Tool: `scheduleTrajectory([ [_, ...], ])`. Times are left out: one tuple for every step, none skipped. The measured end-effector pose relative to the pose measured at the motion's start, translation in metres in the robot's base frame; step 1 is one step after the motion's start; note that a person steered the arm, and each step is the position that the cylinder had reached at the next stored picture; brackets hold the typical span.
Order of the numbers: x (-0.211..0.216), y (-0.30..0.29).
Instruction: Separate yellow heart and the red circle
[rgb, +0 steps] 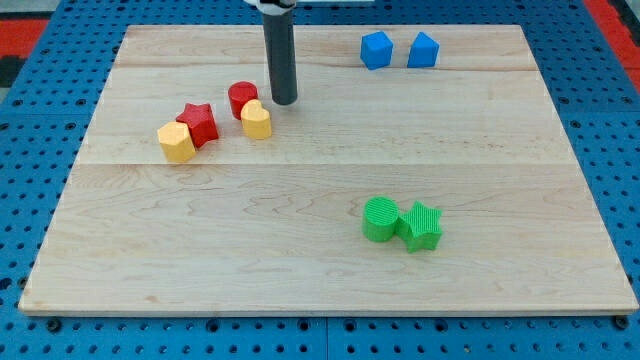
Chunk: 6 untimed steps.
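The yellow heart (257, 120) lies on the wooden board (330, 270) at the upper left, touching the red circle (242, 98) just above and left of it. My tip (284, 101) stands on the board just right of the red circle and above right of the yellow heart, very close to both.
A red star (199, 123) and a yellow hexagon (176, 142) touch each other left of the heart. Two blue blocks (376, 49) (423, 50) sit near the view's top. A green circle (380, 219) and green star (421, 226) touch at lower right.
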<state>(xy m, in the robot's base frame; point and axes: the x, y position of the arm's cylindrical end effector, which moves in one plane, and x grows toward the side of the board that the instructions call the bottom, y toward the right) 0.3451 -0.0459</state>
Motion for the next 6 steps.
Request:
scheduleTrajectory([
  [-0.001, -0.039],
  [0.017, -0.035],
  [0.018, -0.034],
  [0.041, 0.01],
  [0.05, 0.003],
  [0.032, -0.021],
])
